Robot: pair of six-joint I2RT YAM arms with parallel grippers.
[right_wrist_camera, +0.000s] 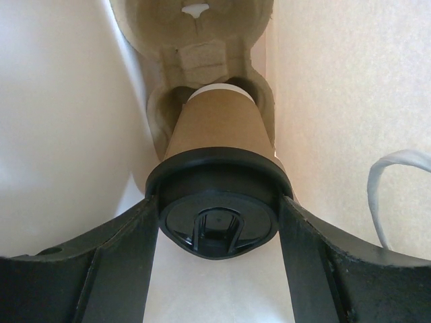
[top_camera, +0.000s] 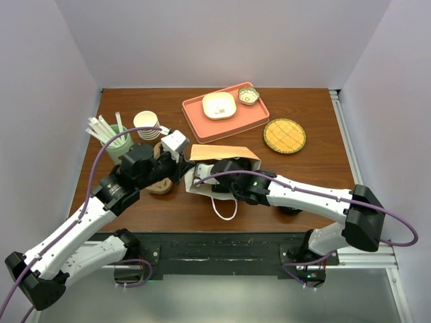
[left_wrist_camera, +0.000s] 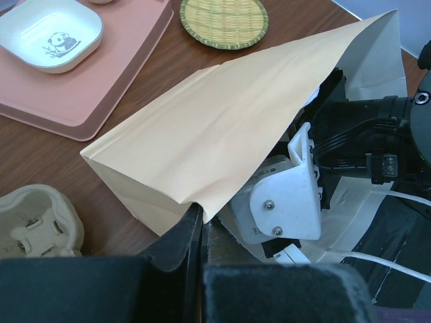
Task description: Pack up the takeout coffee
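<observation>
The brown paper bag [top_camera: 224, 153] [left_wrist_camera: 222, 128] stands in the middle of the table, mouth up. My left gripper [top_camera: 183, 164] [left_wrist_camera: 201, 217] is shut on the edge of the bag's mouth, holding it up. My right gripper [right_wrist_camera: 219, 225] reaches inside the bag, and only its wrist [top_camera: 237, 176] [left_wrist_camera: 286, 202] shows from outside. Its fingers [right_wrist_camera: 128, 249] press both sides of the black lid [right_wrist_camera: 219, 195] of the takeout coffee [right_wrist_camera: 217, 134]. The cup's base sits in a pulp cup carrier [right_wrist_camera: 195, 40] deep in the bag.
A pink tray [top_camera: 254, 114] with a white dish [top_camera: 219, 105] and a small bowl [top_camera: 248, 95] stands at the back. A woven coaster [top_camera: 284, 135] lies to its right. Stacked cream cups [top_camera: 146, 124], a green straw holder [top_camera: 116, 142] and another pulp carrier [left_wrist_camera: 34, 225] are on the left.
</observation>
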